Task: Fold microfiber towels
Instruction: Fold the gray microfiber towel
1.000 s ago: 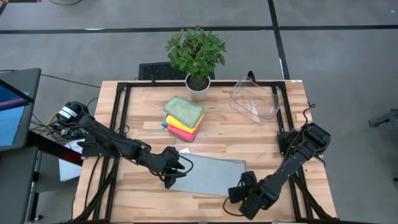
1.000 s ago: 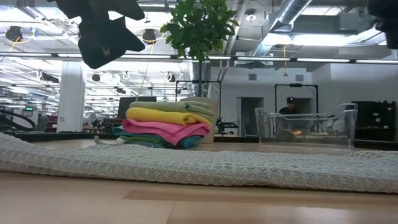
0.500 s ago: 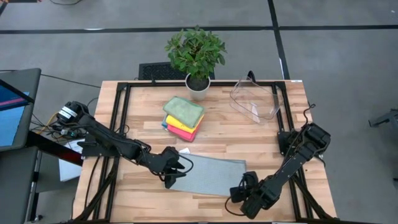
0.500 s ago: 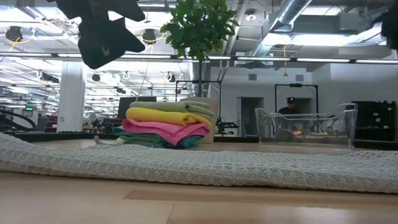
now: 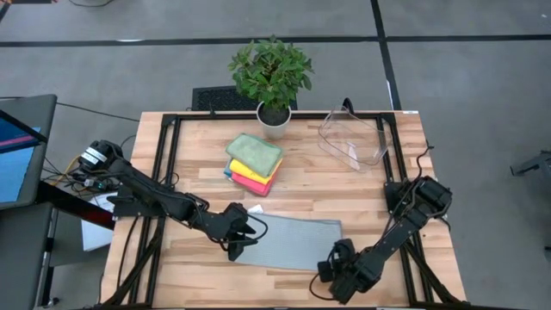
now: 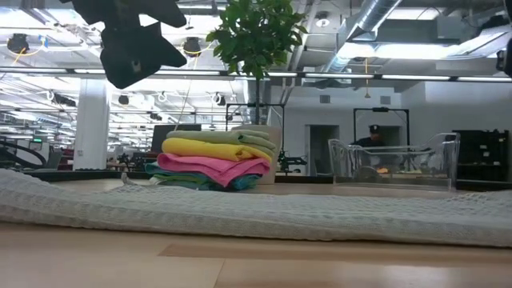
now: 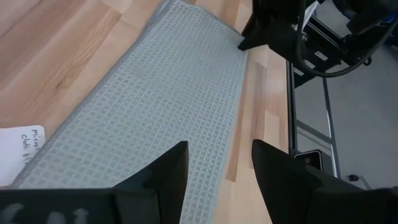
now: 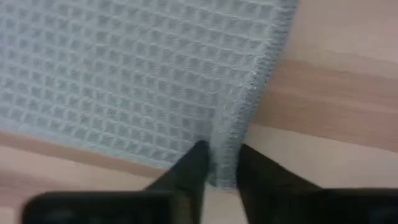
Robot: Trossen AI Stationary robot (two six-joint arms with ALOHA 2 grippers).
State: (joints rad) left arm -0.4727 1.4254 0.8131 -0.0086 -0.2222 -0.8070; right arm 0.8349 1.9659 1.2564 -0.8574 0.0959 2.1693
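A pale grey-teal waffle towel (image 5: 288, 241) lies spread flat on the table's near middle; it also shows in the low view (image 6: 256, 214). My left gripper (image 5: 243, 237) is open and hovers above the towel's left end, clear of it (image 7: 217, 165). My right gripper (image 5: 331, 269) is at the towel's near right corner, its fingers close together on the hem (image 8: 219, 163). A stack of folded towels (image 5: 254, 162) in sage green, yellow, pink and teal rests on the table behind. My right gripper has the towel's hemmed edge (image 8: 231, 146) at the near right corner between its two fingers, which stand close together with cloth filling the gap. The fingers point nearly straight down, the arm reaching in from the table's near right side. The corner lies on the table.
A potted plant (image 5: 271, 77) stands at the far edge, a clear plastic bin (image 5: 353, 138) at the far right. A white paper label (image 7: 18, 143) lies at the towel's left end. Bare wood shows near the front edge and at the left.
My right gripper has moved a little toward the table's left, onto the towel's near right corner. The towel has stayed flat and my left gripper has kept still.
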